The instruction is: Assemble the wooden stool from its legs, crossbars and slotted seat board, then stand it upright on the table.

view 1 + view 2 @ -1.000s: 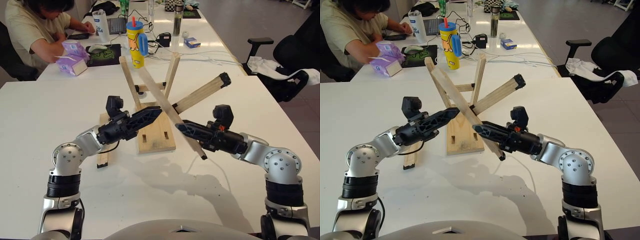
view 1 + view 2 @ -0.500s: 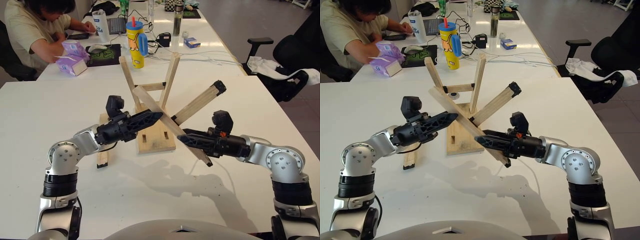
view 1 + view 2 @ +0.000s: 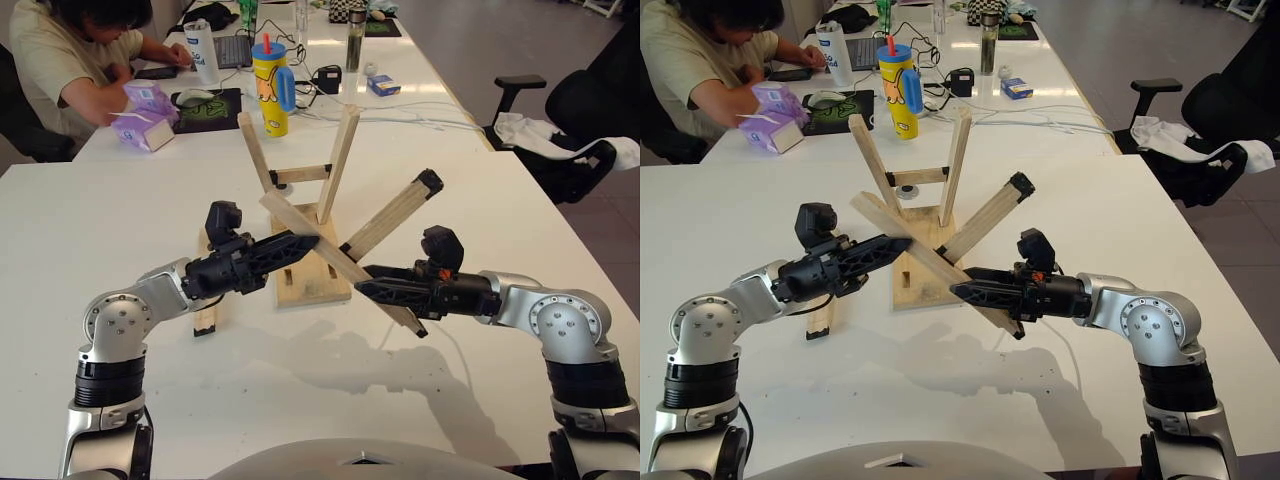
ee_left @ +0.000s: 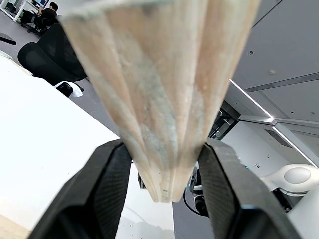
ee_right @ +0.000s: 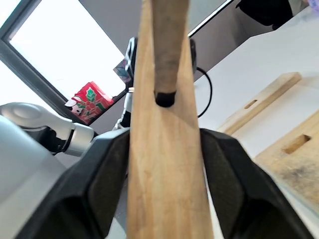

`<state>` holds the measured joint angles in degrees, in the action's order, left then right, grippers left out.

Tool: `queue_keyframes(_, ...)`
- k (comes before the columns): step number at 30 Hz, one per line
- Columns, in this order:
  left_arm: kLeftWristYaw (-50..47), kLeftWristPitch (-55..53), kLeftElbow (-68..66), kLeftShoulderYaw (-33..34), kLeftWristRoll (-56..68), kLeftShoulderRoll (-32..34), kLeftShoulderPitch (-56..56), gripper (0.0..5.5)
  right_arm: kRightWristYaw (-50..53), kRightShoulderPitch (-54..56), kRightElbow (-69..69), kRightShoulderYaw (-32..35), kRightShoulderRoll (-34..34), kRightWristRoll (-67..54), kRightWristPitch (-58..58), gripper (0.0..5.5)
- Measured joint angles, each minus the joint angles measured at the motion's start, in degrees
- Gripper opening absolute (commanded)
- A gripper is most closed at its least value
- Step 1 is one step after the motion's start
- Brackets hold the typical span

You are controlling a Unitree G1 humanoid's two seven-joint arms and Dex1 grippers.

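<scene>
Clamping, right side: right gripper [image 3: 364, 286], lower right of centre, with its fingers [image 5: 107, 184] pressed on both flanks of the slanted leg [image 3: 285, 214] near its lower end.
Left gripper [image 3: 300, 240]: left of centre, with its fingers [image 4: 107, 189] closed tight on wood. I judge this to be the same leg's upper stretch.
Slanted leg: held off the table [image 3: 300, 400] by both grippers, running from upper left to lower right across the seat board.
Capped crossbar [image 3: 395, 212]: rises from the slanted leg toward the upper right, with a dark cap at its tip. The joint between the two is hard to read.
Seat board [image 3: 315, 288]: flat on the table at centre, slots showing, under the held pieces.
Spare piece [image 3: 205, 318]: lies just left of the board, below the left arm.
Far legs [image 3: 340, 150]: two uprights in a V joined by a crossbar [image 3: 300, 173], behind the board. I cannot tell whether they sit in slots.
Change: within the last second the slanted leg's upper end has dropped from level with the far legs' tops to lower in the picture, still well above the board. The capped crossbar has sunk with it, and the left arm has drawn back leftward. The cup [image 3: 270, 90] at top has not shifted, so the camera held still.
Meaning: the held pair is probably being passed from the right gripper to the left. No stool stands yet, so the task looks well short of done.
</scene>
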<state>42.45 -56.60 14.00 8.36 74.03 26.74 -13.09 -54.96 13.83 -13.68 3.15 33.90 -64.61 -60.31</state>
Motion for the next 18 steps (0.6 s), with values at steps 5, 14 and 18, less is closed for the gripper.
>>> queue_keyframes(5, 0.0, 1.3, -0.7, 5.0, -0.3, 1.9, 1.1, 2.02, 0.4, 0.1, 0.7, -0.4, 1.1, 6.0, 3.5, 3.21)
queue_keyframes(14, 7.0, 2.0, -8.3, 15.4, -3.4, 14.3, 2.2, 2.02, -0.7, -5.4, -0.5, -10.5, 5.3, 32.5, 26.3, 3.21)
queue_keyframes(18, 11.9, 4.4, -13.3, 14.7, -9.9, 18.8, -0.3, 2.02, 1.4, -6.3, 1.6, -19.7, 5.4, 51.0, 45.1, 3.21)
